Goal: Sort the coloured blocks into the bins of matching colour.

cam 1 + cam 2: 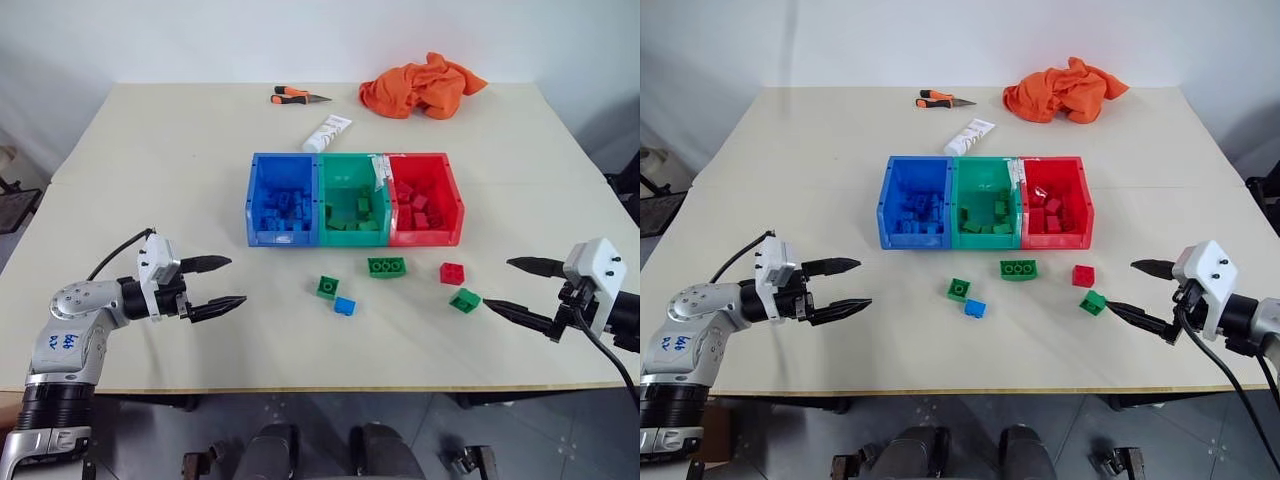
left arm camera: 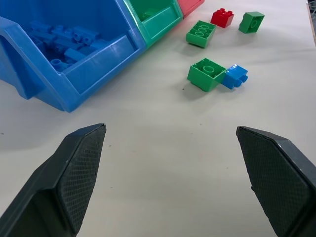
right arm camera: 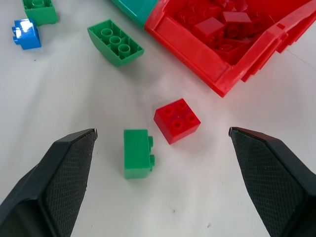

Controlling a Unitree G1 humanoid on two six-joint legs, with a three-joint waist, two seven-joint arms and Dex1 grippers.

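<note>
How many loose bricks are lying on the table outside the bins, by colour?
Green: 3
Blue: 1
Red: 1
Total: 5

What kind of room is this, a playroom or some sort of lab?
Most likely a lab or test room set up for robot practice. A plain table stands against a bare white wall, bearing only sorting bins, a few toy bricks, pliers, a white tube and an orange cloth.
</note>
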